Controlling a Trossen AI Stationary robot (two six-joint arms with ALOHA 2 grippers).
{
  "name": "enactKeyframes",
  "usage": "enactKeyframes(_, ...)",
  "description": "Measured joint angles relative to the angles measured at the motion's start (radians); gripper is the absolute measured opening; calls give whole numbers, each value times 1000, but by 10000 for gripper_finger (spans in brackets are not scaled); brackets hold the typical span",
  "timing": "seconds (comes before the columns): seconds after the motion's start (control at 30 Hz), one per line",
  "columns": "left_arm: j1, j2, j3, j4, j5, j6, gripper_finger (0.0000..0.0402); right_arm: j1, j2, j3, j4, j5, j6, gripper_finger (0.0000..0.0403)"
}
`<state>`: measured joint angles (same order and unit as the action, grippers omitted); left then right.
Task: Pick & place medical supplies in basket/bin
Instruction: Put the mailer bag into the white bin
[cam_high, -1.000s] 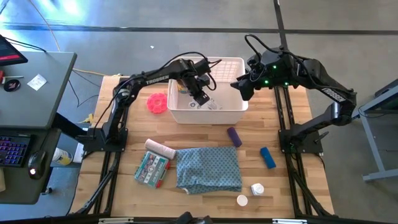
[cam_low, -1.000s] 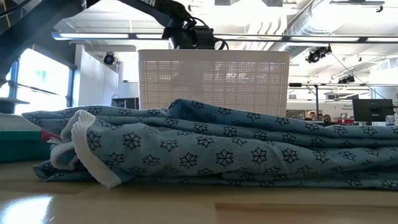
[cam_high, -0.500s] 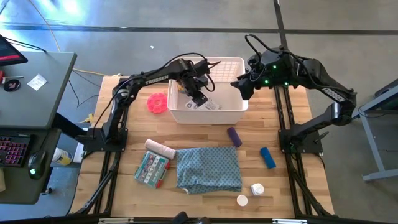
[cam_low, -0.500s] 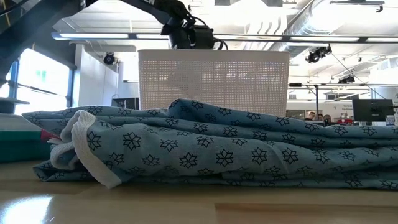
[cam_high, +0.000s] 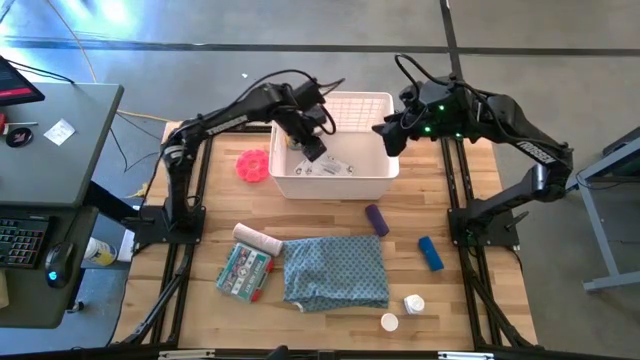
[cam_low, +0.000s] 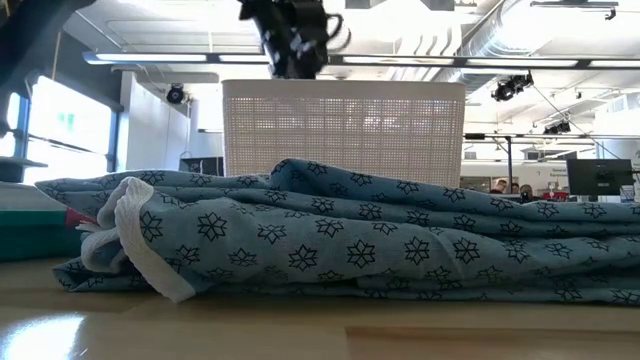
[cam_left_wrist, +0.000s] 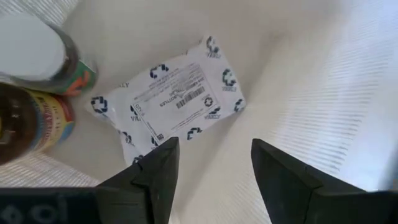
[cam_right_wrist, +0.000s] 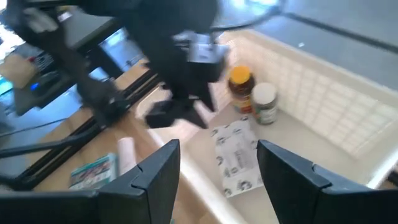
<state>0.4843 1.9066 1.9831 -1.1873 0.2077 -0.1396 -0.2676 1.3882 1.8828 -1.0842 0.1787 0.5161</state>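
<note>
1. Two changes in the last second, both on the left arm: the left gripper (cam_high: 314, 149) has lifted clear of the white latticed basket (cam_high: 377, 172) floor, and its jaws have spread apart. The left wrist view shows them parted with nothing between them.

2. Printed packet (cam_left_wrist: 172, 102) now lies flat on the basket floor, apart from the fingers (cam_left_wrist: 155, 177). It rests just beside an amber yellow-capped bottle (cam_right_wrist: 241, 87) and a white-capped bottle (cam_right_wrist: 263, 102) at one end of the basket. I judge this a finished drop-off, so three supplies are binned.

3. Left to right across the table, supplies not yet in the basket:
   - pink-red disc (cam_high: 252, 165), touching or just beside the basket's left wall (cannot tell which)
   - white bandage roll (cam_high: 259, 240) and teal printed box (cam_high: 243, 273), near the cloth's left edge
   - blue-grey patterned cloth (cam_high: 335, 271), not a task item
   - purple tube (cam_high: 376, 219), between basket and cloth
   - white pill bottles (cam_high: 413, 303) near the front edge
   - blue tube (cam_high: 430, 253), well right of the cloth

4. Right gripper (cam_high: 390, 139) waits at the basket's right rim, jaws apart and empty, unchanged.

5. Meaning: left arm is free for the next pick; the disc or the roll looks nearest.
</note>
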Motion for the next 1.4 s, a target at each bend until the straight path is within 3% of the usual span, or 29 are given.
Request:
enactKeyframes(0.17, 0, -107, 0, 11, -29, -30, 234, -24, 47, 0, 35, 33, -14, 204)
enactKeyframes(0.5, 0, -348, 0, 52, -104, -52, 234, -146, 255, 0, 187, -326, -62, 204)
enactKeyframes(0.87, 0, -527, 1, 70, -185, -58, 234, -253, 418, -1, 330, -525, -33, 204)
enactKeyframes(1.17, 0, -554, 1, 69, -219, -1, 234, -262, 443, 201, 396, -433, -84, 204)
enactKeyframes(1.4, 0, -532, 1, 68, -236, 56, 234, -263, 512, 328, 226, -332, -169, 204)
